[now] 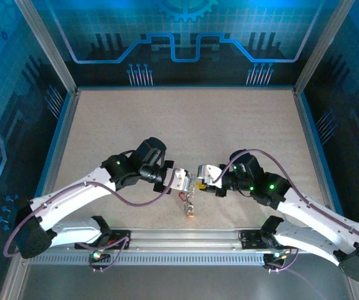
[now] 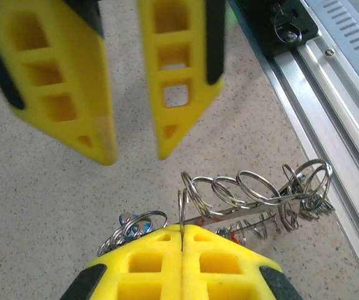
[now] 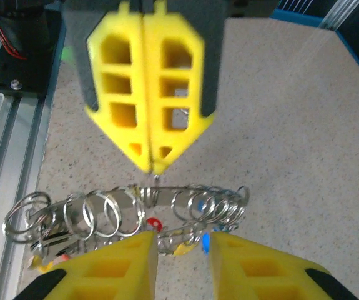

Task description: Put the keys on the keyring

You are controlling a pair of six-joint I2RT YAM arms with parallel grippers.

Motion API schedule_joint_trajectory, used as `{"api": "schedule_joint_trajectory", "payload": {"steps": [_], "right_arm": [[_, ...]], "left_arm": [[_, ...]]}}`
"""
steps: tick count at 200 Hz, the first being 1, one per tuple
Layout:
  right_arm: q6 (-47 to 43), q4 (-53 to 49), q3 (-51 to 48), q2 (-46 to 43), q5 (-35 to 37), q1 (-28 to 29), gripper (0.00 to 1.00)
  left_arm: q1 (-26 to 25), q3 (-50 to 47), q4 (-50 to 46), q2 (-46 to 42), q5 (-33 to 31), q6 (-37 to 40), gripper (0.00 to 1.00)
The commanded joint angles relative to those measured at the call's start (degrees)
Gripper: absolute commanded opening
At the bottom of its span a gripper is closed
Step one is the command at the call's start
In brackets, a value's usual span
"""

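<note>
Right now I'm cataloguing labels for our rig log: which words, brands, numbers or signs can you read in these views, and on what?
None: no word, number or brand can be read.
Back wall: gear outline and circuit-line graphics, no lettering.
Keys: coloured heads too small and blurred to show any stamp.
Keyring: bare metal, no engraving visible.

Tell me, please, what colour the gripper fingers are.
The fingers are yellow, best seen in the left wrist view.
</note>
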Motion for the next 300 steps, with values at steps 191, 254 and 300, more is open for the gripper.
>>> {"api": "schedule_joint_trajectory", "payload": {"steps": [191,254,300], "right_arm": [[-3.49,10.12,-4.92,0.22,6.01,12.88,0.33],[3.30,17.08,-8.32,-2.75,13.28,13.42,0.37],[5.69,17.95,-9.66,-3.14,14.32,13.47,0.25]], "left_arm": [[-1.93,-1.80,4.19,-7.20,1.78,1.28,0.00],[-1.89,-2.67,4.69,-8.49,1.81,0.28,0.00],[-1.89,-3.29,5.94,-8.52,2.30,-0.58,0.00]]}}
